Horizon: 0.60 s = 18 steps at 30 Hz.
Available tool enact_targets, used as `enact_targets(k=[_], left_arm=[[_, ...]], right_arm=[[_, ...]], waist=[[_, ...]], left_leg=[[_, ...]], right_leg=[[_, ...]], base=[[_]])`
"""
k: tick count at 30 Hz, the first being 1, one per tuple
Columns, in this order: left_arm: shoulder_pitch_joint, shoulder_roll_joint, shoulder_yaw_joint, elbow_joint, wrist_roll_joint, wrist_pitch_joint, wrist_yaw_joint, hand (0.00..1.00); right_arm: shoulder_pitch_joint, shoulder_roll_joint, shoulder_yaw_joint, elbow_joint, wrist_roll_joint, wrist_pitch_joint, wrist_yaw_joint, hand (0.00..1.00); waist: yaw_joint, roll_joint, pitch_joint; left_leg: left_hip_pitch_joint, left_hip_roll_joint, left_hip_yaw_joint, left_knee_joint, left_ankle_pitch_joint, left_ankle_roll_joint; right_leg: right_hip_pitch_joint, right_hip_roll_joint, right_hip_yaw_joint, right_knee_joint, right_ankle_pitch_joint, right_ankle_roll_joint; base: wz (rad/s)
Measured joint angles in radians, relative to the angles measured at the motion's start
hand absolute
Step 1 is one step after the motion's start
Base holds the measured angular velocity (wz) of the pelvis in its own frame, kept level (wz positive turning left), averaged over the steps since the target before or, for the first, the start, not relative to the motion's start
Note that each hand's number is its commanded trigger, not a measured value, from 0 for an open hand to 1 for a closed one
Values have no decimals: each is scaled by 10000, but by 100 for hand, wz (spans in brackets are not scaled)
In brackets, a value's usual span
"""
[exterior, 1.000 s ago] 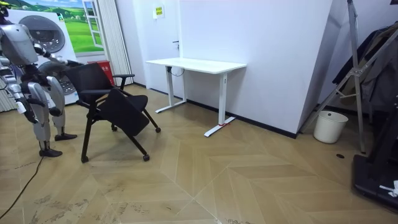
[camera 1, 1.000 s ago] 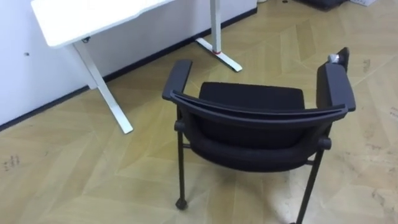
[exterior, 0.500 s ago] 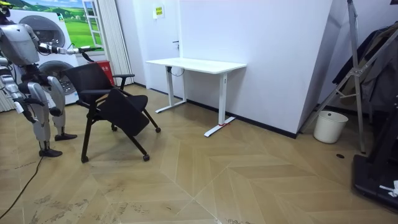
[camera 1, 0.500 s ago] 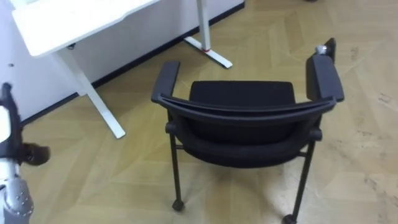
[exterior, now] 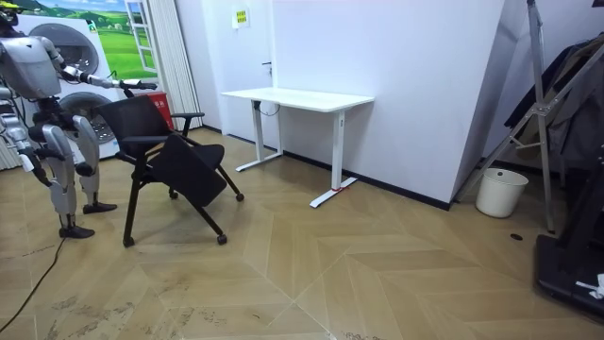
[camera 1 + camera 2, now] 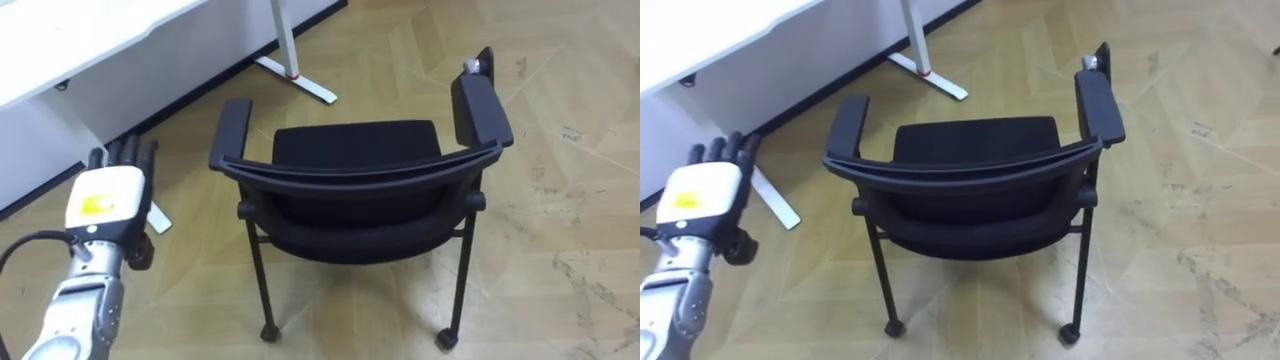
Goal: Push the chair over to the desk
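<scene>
1. The eye views shift as a whole over the last second. That is the head camera moving, not the scene. The room view holds steady, with the robot standing at its left edge, just behind the chair and facing the white desk
2. The chair has not moved in the room view. It stands on the wood floor between robot and desk, well apart from the desk, with its backrest toward the robot and its seat toward the desk. Judged from that, push progress is zero
3. The real change is the left arm. It clips the left edge of the eye view half a second ago and now sits well inside the lower left. In the room view it goes from bent to stretched forward at about shoulder height, over the chair back
4. This reads as the reach phase: the arm is being brought up to the chair and contact is not made yet
5. The left hand is back-up, fingers straight and close together, pointing ahead toward the desk and holding nothing. It is off to the left of the chair's near armrest, apart from it and touching nothing
6. The right hand hangs low at the robot's side in the room view, too small to tell what its fingers do
7. Next move, as a guess: the left hand needs to swing inward and down onto the backrest rail. The chair is on casters, so it should roll easily, but a push at one corner alone would likely yaw it instead of sending it straight at the desk
</scene>
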Motion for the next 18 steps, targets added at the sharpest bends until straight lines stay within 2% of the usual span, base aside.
enact_targets(k=[6,10,18], left_arm=[[-16,3,-43,-110,261,76,-223,0],[-18,3,-484,-262,874,155,-400,0],[-42,3,-592,-317,876,116,-436,0]], right_arm=[[-86,1,152,1,115,-1,-102,0],[-310,4,173,37,99,-12,-230,0],[-512,5,172,38,73,-110,-326,0]], waist=[[-61,-17,-11],[-172,-39,-6],[-270,-26,-15]], left_leg=[[-7,2,133,3,0,0],[-21,4,133,10,0,0],[-12,6,136,24,0,0]], right_leg=[[-61,1,128,14,1,1],[-65,1,126,15,0,1],[-66,1,140,13,1,0]], base=[[-6],[0],[0]])
